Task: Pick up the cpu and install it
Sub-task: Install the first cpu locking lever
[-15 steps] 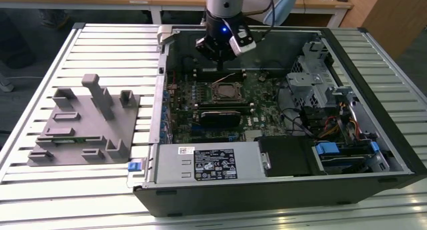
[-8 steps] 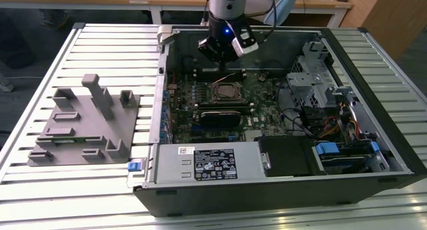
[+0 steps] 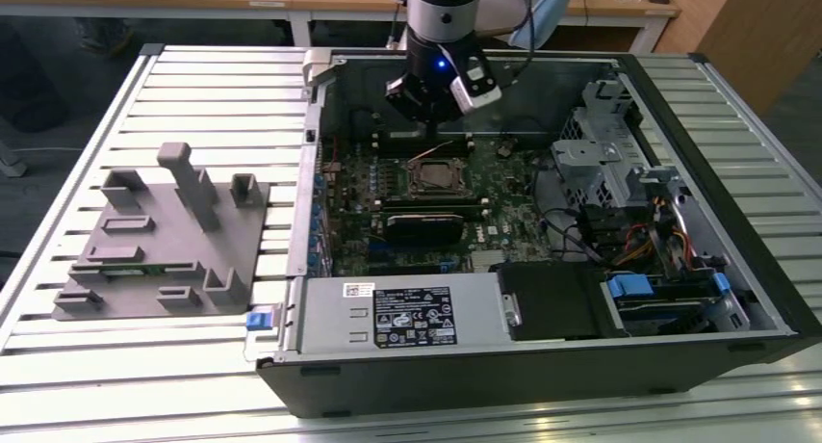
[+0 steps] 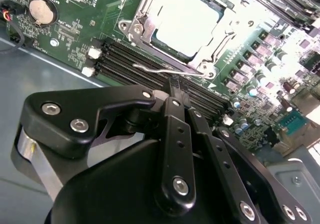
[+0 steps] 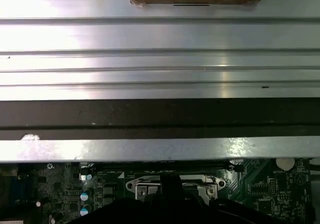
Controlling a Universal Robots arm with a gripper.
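One cpu (image 4: 186, 21) seated in socket, edges hidden under metal frame (image 4: 210, 59)

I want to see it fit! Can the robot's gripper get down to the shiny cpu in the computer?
Probably yes. The cpu sits uncovered in its socket, and the gripper hangs close above with nothing between them.

The cpu (image 4: 187, 21) has a pale silvery-white top inside a shiny silver socket frame (image 4: 212, 64). The motherboard (image 4: 75, 24) is dark green, its memory slots (image 4: 135, 64) black with white end clips. The gripper (image 4: 172, 91) is glossy black. The fixture block (image 3: 161, 236) is matt grey, on a ribbed silver table (image 3: 206, 87).
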